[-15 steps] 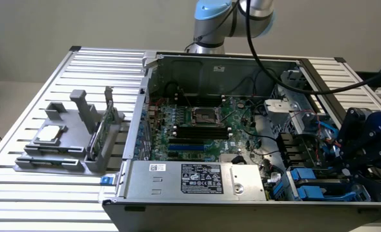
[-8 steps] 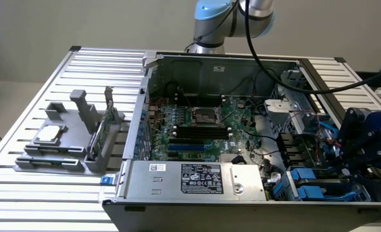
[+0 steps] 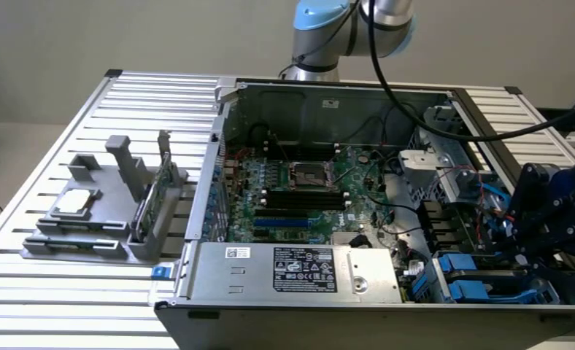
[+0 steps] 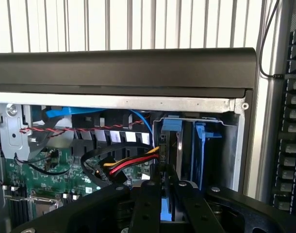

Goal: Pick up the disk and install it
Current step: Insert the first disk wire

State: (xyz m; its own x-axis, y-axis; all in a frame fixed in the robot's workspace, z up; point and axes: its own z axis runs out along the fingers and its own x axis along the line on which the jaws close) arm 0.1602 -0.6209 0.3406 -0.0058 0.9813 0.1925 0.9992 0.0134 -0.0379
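1. In the wrist view the gripper (image 4: 168, 191) has its two black fingers (image 4: 147, 204) close together, with only a narrow gap, and they hold the top edge of the disk (image 4: 174, 155) between them
2. The disk stands on its edge, upright, inside the drive bay (image 4: 196, 145) at the corner of the case; blue rails (image 4: 201, 150) are just beside it
3. Next to the bay, red, yellow and black wires (image 4: 131, 164) go down to the green motherboard (image 4: 65, 177)
4. In the exterior view the gripper (image 3: 546, 219) is at the view's right side of the open case (image 3: 336, 87), over the bay with the blue rails (image 3: 473, 281)
5. The silver power supply (image 3: 298, 271) with its label lies along the near wall of the case
6. Further in, the motherboard (image 3: 298, 189) lies flat with the socket (image 3: 305, 173) in the middle
7. On the exterior view's left, a grey holder (image 3: 103, 226) stands on the slatted table (image 3: 34, 292), with a small silver chip (image 3: 76, 203) on it and a thin green card (image 3: 149, 200) upright in it
8. Far behind the case, the arm (image 3: 327, 29) rises with a black cable (image 3: 404, 95)
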